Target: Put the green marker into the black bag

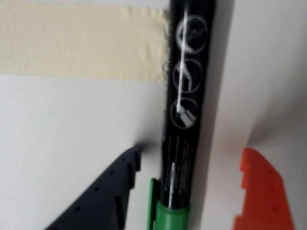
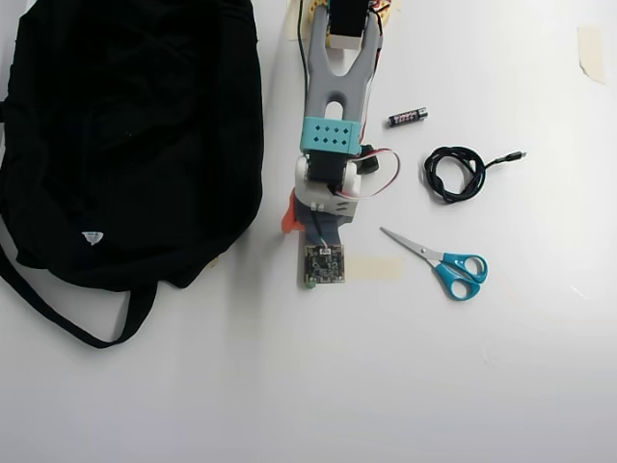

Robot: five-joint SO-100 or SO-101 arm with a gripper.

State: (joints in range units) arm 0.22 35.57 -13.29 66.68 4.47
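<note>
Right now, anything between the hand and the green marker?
Nothing visible. In the wrist view the green marker lies on the bare table between the hand's open dark and orange fingers. Only flat tape lies beside it.

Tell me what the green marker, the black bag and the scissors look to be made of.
Green marker: likely smooth plastic; its dark barrel shows a glossy streak and printed icons, with a green section at one end.
Black bag: soft matte fabric, judging by its slumped, creased shape and limp strap.
Scissors: pale grey blades, probably metal; blue handles, apparently plastic.
</note>
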